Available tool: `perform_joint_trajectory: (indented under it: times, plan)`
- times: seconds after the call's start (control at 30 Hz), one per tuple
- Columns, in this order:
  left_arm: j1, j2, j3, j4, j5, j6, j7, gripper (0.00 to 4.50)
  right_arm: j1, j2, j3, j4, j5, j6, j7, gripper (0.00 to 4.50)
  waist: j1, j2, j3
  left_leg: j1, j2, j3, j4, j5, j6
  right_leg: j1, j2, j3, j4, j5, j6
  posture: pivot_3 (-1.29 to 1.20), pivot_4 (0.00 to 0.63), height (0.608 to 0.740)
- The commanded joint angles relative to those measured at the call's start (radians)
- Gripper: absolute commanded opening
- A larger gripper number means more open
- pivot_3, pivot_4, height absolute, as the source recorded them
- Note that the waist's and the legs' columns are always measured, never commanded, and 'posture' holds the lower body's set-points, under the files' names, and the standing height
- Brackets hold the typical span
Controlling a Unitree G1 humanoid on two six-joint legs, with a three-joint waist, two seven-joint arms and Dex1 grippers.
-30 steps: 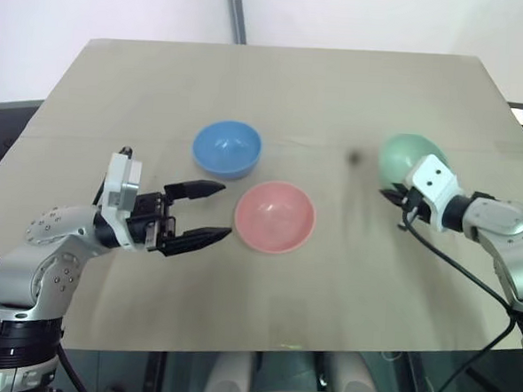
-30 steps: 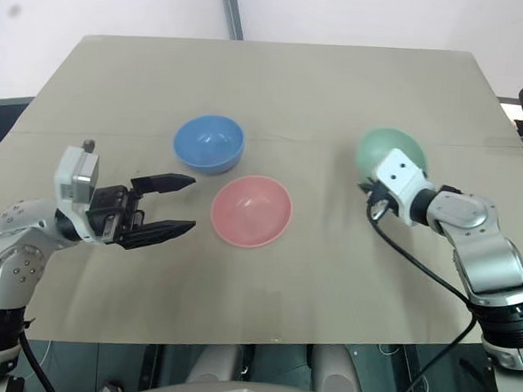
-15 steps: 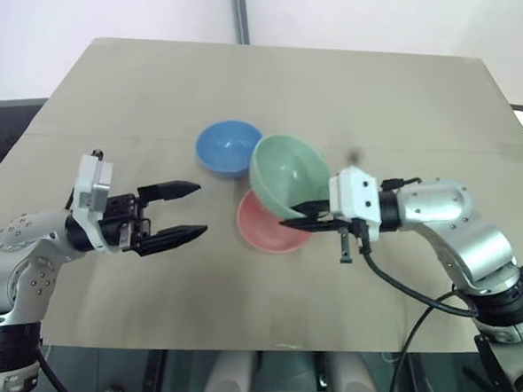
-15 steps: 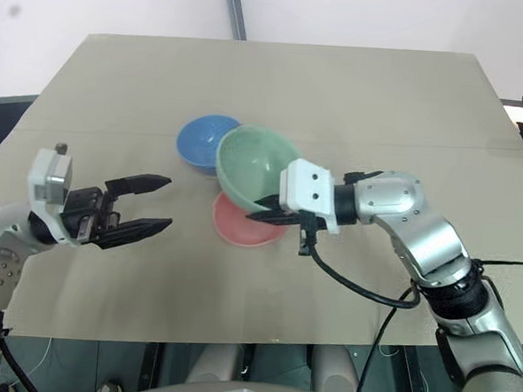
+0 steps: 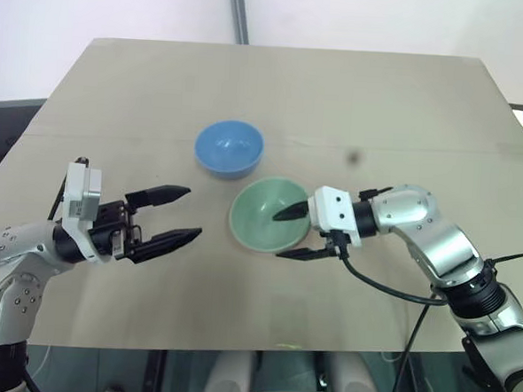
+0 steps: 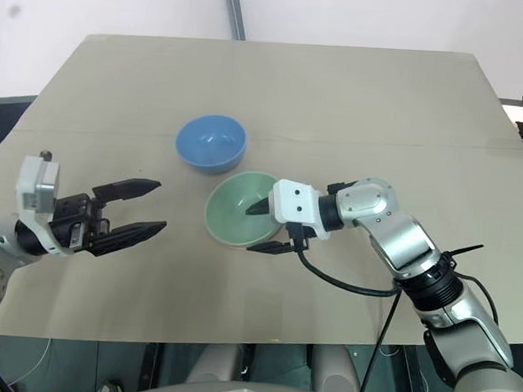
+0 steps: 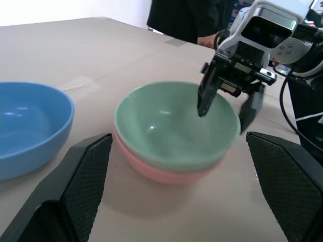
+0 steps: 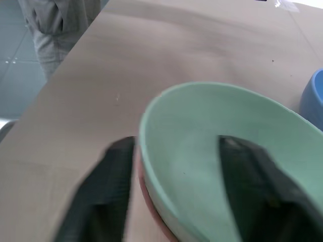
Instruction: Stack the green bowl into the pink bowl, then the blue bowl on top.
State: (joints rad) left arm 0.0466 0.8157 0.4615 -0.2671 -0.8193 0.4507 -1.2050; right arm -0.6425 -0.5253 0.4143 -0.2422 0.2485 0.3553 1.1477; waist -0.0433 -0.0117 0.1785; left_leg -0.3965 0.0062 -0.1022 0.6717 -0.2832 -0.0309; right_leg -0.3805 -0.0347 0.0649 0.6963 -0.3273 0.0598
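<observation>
Green bowl [image 7: 174, 128] nested inside pink bowl [image 7: 166, 174], only a pink rim peeking out beneath. Right gripper [image 5: 297, 232] spread open astride the near rim, one finger inside, one outside, apparently no longer pinching, probably released so the bowl can settle. Blue bowl [image 5: 229, 147] just beyond, free on table [image 5: 356, 104], next to stack. Left gripper [image 5: 176, 216] wide open, empty, well short of both bowls.

No text, label, brand, number or sign can be read on anything here.

Beige table [image 5: 276, 99] against white wall [image 5: 122, 10], grey pole [image 5: 239, 12].
</observation>
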Motion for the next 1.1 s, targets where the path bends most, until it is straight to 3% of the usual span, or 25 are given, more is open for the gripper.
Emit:
perform_joint_trajectory:
  times: [0.03, 0.13, 0.27, 0.43, 0.57, 0.73, 0.97, 1.1]
  plan:
    - [-0.013, 0.023, 0.037, -0.031, -0.035, 0.026, 0.019, 4.50, 0.004, -0.022, -0.095, -0.097, 0.071, 0.047, -0.016, 3.23, 0.001, 0.000, 0.000, 0.000, 0.000, 0.000, 0.000, 0.000, 0.000, 0.000, 0.000, 0.000, 0.000, 0.000, 0.000, 0.00, 0.150, 0.740]
    - [-0.027, 0.028, 0.049, -0.023, -0.021, 0.044, 0.076, 4.50, 0.024, -0.046, -0.197, -0.171, 0.142, 0.133, -0.066, 3.23, 0.002, 0.000, 0.000, -0.001, 0.000, -0.001, 0.000, 0.000, 0.000, 0.000, 0.000, 0.000, 0.000, 0.000, 0.000, 0.00, 0.150, 0.740]
    - [-0.046, 0.029, 0.028, -0.044, 0.185, -0.024, 0.275, 4.50, 0.062, -0.090, -0.313, -0.244, 0.199, 0.259, -0.156, 3.23, 0.002, 0.000, 0.000, 0.000, 0.000, -0.001, 0.000, -0.001, 0.001, 0.000, 0.000, 0.000, 0.000, 0.000, 0.000, 0.00, 0.150, 0.740]
    - [-0.143, 0.115, -0.027, -0.032, 0.346, -0.034, 0.371, 4.50, 0.111, -0.136, -0.428, -0.321, 0.257, 0.375, -0.257, 3.23, 0.005, 0.000, 0.000, -0.001, -0.001, 0.000, 0.000, -0.001, 0.002, 0.000, 0.000, 0.000, 0.000, 0.000, 0.000, 0.00, 0.150, 0.740]
    - [-0.252, 0.226, -0.153, 0.007, 0.507, -0.043, 0.403, 4.50, 0.158, -0.181, -0.469, -0.352, 0.275, 0.398, -0.284, 3.23, 0.002, 0.000, 0.000, 0.000, -0.003, 0.001, 0.000, -0.001, 0.003, 0.000, 0.000, 0.000, 0.000, 0.000, 0.000, 0.00, 0.150, 0.740]
    - [-0.358, 0.327, -0.371, 0.103, 0.710, -0.216, 0.308, 4.50, 0.182, -0.200, -0.464, -0.352, 0.275, 0.379, -0.300, 3.23, -0.002, 0.001, 0.001, 0.000, -0.003, 0.004, -0.001, -0.001, 0.002, -0.001, 0.001, 0.002, 0.000, 0.000, 0.000, 0.00, 0.150, 0.740]
    - [-0.562, 0.288, -0.544, 0.288, 0.878, -0.403, 0.267, 4.50, 0.183, -0.196, -0.450, -0.342, 0.272, 0.352, -0.316, 3.23, 0.003, 0.000, 0.001, -0.002, -0.003, 0.007, -0.001, -0.001, 0.003, -0.001, 0.002, 0.000, 0.000, 0.000, 0.000, 0.00, 0.150, 0.740]
    - [-0.688, 0.218, -0.635, 0.412, 0.979, -0.519, 0.270, 4.50, 0.180, -0.191, -0.444, -0.344, 0.272, 0.351, -0.330, 3.23, 0.002, 0.000, 0.001, -0.002, -0.004, 0.007, 0.000, -0.001, 0.002, 0.000, 0.001, 0.000, 0.000, 0.000, 0.000, 0.00, 0.150, 0.740]
